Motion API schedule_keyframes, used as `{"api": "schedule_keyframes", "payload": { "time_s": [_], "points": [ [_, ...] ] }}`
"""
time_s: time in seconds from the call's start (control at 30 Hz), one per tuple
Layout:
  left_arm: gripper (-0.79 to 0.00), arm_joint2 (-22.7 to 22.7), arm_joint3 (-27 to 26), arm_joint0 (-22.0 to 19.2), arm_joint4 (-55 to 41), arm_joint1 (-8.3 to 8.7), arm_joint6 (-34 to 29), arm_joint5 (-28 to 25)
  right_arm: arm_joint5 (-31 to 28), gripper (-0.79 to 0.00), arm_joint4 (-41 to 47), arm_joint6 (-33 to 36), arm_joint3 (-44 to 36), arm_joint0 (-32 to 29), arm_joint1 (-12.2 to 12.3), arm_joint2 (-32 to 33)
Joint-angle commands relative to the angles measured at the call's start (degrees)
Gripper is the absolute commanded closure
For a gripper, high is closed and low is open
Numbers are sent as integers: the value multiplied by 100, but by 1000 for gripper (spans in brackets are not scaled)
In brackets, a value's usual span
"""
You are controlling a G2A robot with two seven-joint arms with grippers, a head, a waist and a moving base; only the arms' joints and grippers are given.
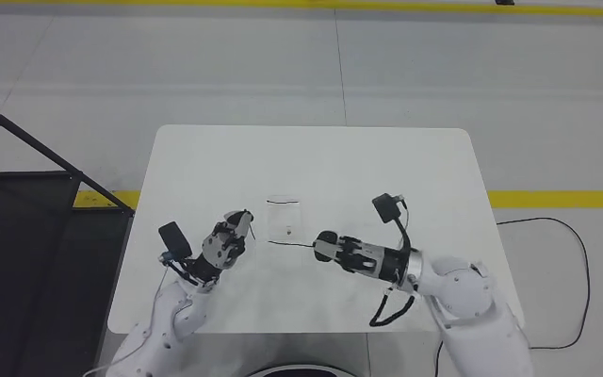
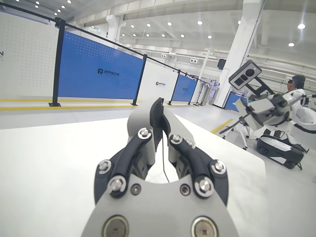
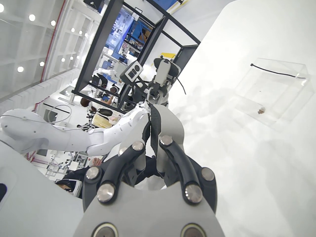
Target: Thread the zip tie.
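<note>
Left wrist view puts the left gripper [image 2: 160, 107] at centre frame, its pads pressed together on a thin black zip tie [image 2: 163, 159] — the strand hangs out from between the fingers [image 2: 155, 124] toward the lower centre. Top view, lower right: the right gripper [image 1: 320, 247] is closed too, and a black strand [image 1: 290, 244] runs leftward from its tips — whether it is pinched cannot be told. Another tie [image 3: 271, 71] lies across a clear box [image 3: 266, 94] at the right of the right wrist frame.

table [image 1: 377, 170]: white, rounded corners | clear box [image 1: 285, 222]: on table, near middle | yellow floor line [image 1: 546, 199]: beyond table's sides
</note>
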Motion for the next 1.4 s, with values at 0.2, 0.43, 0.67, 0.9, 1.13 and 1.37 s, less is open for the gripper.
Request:
{"api": "schedule_keyframes", "payload": {
  "time_s": [0.2, 0.43, 0.67, 0.9, 1.13, 1.37],
  "points": [
    [0, 349, 215, -216, 256, -83, 301, 187, 182, 0, 816, 98, 288, 203, 22, 17],
    [0, 588, 369, -325, 476, -165, 743, 628, 578, 0, 407, -975, 157, 104, -16, -142],
    [0, 693, 476, -364, 419, -230, 1065, 902, 894, 0, 154, -1303, 38, 82, -25, -290],
    [0, 729, 517, -399, 377, -268, 1095, 1005, 921, 0, 129, -1258, 56, 142, -23, -400],
    [0, 751, 555, -419, 387, -294, 1062, 1049, 856, 0, 174, -1315, 98, 171, -26, -472],
    [0, 769, 576, -438, 423, -313, 1023, 1039, 893, 0, 262, -1329, 165, 244, -25, -495]
  ]
}}
